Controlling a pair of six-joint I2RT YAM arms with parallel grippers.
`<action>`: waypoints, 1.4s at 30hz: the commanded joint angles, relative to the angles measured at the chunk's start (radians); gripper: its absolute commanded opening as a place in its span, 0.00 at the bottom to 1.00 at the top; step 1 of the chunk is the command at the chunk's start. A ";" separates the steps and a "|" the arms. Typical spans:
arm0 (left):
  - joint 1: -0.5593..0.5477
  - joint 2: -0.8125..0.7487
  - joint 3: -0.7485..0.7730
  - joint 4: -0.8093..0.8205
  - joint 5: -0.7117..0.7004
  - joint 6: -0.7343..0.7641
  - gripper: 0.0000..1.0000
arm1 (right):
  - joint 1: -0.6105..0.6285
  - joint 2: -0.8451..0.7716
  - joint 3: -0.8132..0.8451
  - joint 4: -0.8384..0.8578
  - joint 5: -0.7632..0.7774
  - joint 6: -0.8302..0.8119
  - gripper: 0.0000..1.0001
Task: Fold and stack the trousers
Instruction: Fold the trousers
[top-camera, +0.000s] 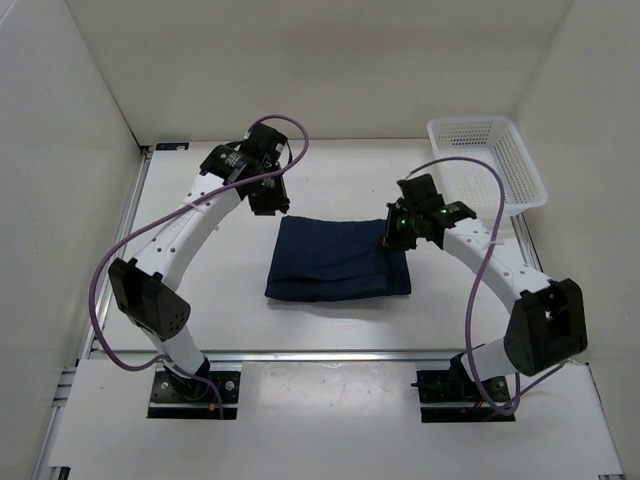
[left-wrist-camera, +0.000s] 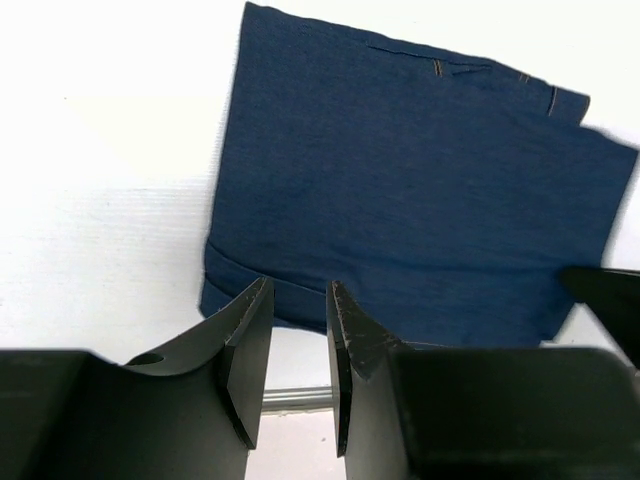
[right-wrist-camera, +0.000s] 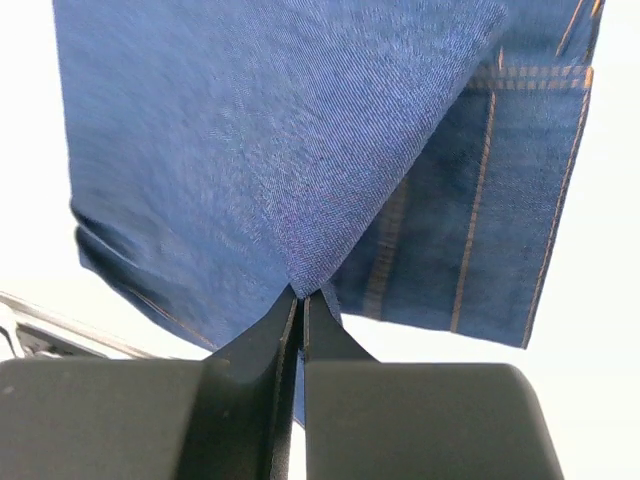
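Corner of folded trousers (top-camera: 335, 260) pinched by right gripper (right-wrist-camera: 300, 302); left gripper (left-wrist-camera: 300, 290) parted, free; basket (top-camera: 470, 123) well apart

Left arm (top-camera: 190, 225) extends forward, elbow bent. Left gripper (left-wrist-camera: 300, 290) points downward, fingers slightly apart. Right arm (top-camera: 490, 255) bends inward. Right gripper (right-wrist-camera: 300, 297) is clamped on the trousers (right-wrist-camera: 250, 150).
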 joint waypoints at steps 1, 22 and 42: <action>0.005 -0.082 -0.014 0.003 0.017 0.021 0.39 | -0.036 -0.054 0.062 -0.094 0.079 -0.042 0.00; -0.205 0.189 -0.313 0.215 0.169 0.095 0.20 | -0.155 0.117 0.033 -0.036 0.403 -0.004 0.60; -0.171 0.308 -0.277 0.270 0.116 0.064 0.18 | -0.159 0.250 -0.126 0.169 -0.041 0.045 0.02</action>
